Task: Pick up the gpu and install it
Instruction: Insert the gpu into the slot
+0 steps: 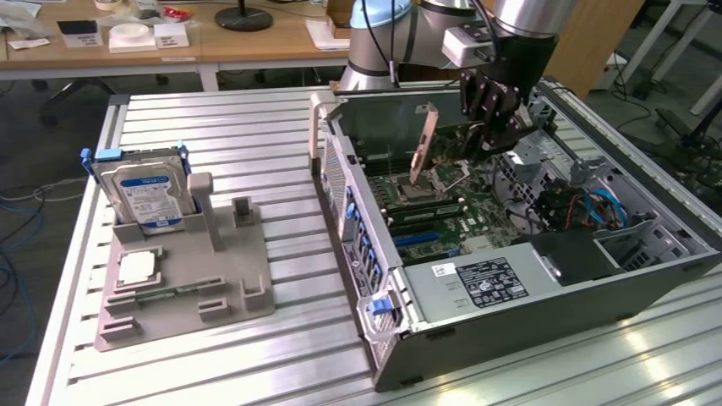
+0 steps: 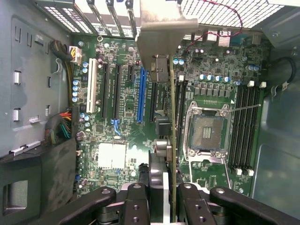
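My gripper (image 1: 476,145) reaches down into the open computer case (image 1: 373,254) and is shut on the gpu (image 1: 424,144). The card stands on edge over the motherboard (image 1: 434,224), its end bracket towards the exterior view's left. In the wrist view the gpu (image 2: 172,136) runs edge-on away from my gripper (image 2: 164,190). Its silvery end bracket (image 2: 161,28) hangs clear of the case's rear slot openings. One black finger (image 2: 138,199) lies on each side of the card's near end. The card hangs beside the blue expansion slot (image 2: 142,93), above a dark slot.
A grey holder (image 1: 186,283) on the slatted table carries a silver hard drive with blue label (image 1: 141,199) and a small square processor chip (image 1: 135,266). Inside the case are the processor socket (image 2: 206,133), memory slots (image 2: 246,126), cable bundles (image 1: 587,207) and the power supply (image 1: 485,283).
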Robot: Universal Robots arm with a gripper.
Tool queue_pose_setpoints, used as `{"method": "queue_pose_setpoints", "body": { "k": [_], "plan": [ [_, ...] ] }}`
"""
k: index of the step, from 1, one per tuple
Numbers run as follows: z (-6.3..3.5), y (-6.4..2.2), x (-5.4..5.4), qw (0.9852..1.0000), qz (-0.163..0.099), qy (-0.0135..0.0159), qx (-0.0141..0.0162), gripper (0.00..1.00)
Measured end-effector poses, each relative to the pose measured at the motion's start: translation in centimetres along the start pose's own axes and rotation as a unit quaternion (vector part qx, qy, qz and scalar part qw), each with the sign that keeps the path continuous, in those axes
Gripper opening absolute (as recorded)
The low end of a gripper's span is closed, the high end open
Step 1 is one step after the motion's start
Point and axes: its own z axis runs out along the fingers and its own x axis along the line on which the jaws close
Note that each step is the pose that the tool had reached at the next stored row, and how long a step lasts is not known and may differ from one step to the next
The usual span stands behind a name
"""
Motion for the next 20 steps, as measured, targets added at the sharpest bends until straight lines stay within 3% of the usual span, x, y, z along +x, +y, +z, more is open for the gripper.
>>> {"method": "queue_pose_setpoints", "body": {
  "k": [20],
  "plan": [
    [-0.01,0.0,0.01,1.0,0.0,0.0005,-0.0001,0.28]
  ]
}}
